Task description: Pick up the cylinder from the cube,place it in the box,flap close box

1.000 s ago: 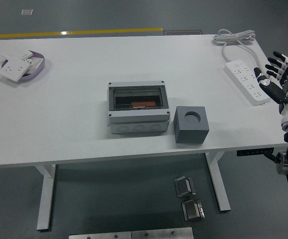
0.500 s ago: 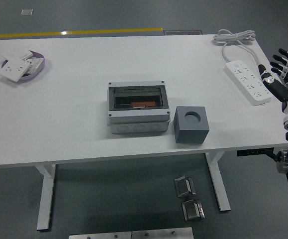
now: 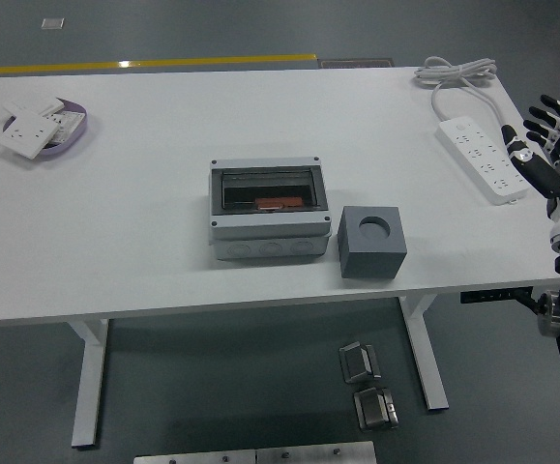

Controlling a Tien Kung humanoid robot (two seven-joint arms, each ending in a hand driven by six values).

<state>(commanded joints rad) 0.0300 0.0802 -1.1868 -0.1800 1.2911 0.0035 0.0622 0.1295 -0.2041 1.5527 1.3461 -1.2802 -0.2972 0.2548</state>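
While your right hand [image 3: 547,153] hovers at three o'clock off the white table's [image 3: 144,242] edge, fingers spread wide and holding nothing, the white power strip [image 3: 481,157] lies just beside it. Toward centre sits the dark grey cube with a round socket [image 3: 371,241], apparently vacant; no cylinder shows there. At nine o'clock of it, the grey box with its smoked lid [image 3: 265,210] holds something orange. Reaching in, you risk snagging the strip's cord, I judge.
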